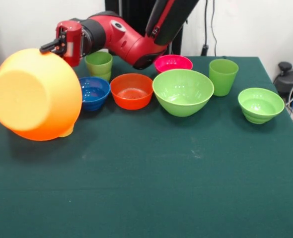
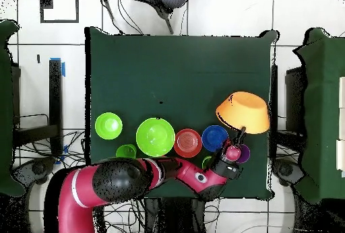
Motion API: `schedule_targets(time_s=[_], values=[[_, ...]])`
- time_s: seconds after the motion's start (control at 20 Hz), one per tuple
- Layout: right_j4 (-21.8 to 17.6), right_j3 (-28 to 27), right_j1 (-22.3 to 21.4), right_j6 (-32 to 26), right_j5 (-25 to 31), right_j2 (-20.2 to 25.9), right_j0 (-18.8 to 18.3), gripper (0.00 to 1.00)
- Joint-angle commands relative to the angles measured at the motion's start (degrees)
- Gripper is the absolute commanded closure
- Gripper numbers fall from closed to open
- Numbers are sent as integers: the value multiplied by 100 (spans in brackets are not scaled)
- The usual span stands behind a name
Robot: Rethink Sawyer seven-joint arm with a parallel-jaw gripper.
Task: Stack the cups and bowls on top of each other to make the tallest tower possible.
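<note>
My gripper (image 1: pixel 51 46) is shut on the rim of the huge orange bowl (image 1: pixel 35 94) and holds it tilted above the table's left side, its bottom towards the camera. In the overhead view the bowl (image 2: pixel 243 111) hangs from the gripper (image 2: pixel 238 134). A bit of the yellow cup (image 1: pixel 67 132) peeks out under the bowl. On the table stand a blue bowl (image 1: pixel 93 92), a red-orange bowl (image 1: pixel 131 90), a large light green bowl (image 1: pixel 183 92), a pink bowl (image 1: pixel 173 63), a small green bowl (image 1: pixel 260 104) and two light green cups (image 1: pixel 99 64) (image 1: pixel 223 76). The purple cup (image 2: pixel 242 153) shows only overhead. No tower stands.
The bowls and cups stand in a row along the far half of the green table (image 1: pixel 151 188). My arm (image 1: pixel 131 44) reaches over the row from the back. Chairs and cables lie beyond the table's edges.
</note>
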Motion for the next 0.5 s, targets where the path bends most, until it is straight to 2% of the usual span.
schedule_targets(time_s=[0.05,0.25,0.5], values=[[233,-944,-106,1890,118,1172,-214,100],[244,-872,-167,2074,220,1202,-229,100],[170,-971,4,2296,563,1171,-224,100]])
